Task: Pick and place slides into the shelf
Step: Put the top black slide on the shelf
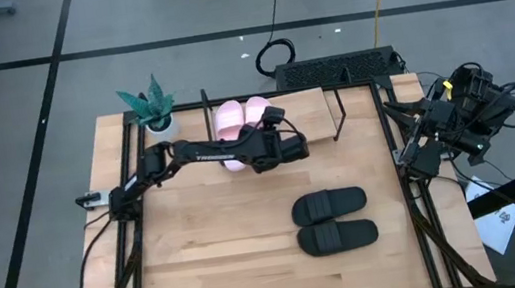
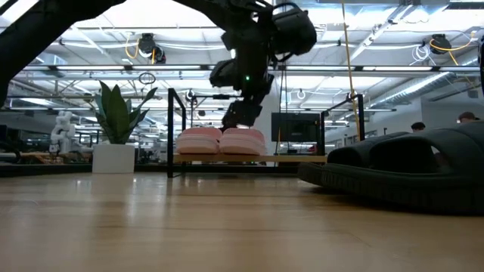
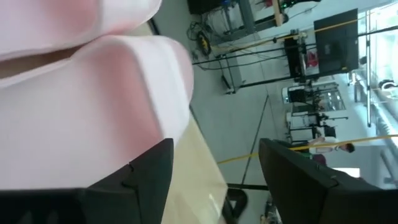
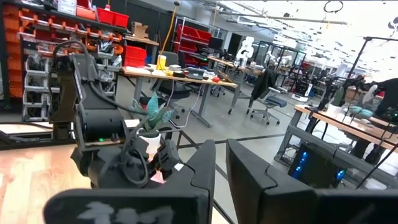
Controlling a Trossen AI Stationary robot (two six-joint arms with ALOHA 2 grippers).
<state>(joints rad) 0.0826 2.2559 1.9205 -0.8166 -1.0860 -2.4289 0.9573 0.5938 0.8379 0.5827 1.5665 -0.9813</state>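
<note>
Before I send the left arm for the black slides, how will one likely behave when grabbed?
Each of the black slides looks thick and moulded, so probably light and slightly squashy rather than floppy. Lying flat on the table, it seems unlikely to roll or tip. The matte strap may grip well, though the neighbouring slide lies close and could get nudged.

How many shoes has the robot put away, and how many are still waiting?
Done: both pink slides sit side by side on the shelf. In hand: nothing looks held; the left gripper hovers at the second pink slide with its jaws apart, apparently just letting go. Left: the two black slides lie on the table, and the shelf's other half is free. The right gripper waits shut at the table's edge.
</note>
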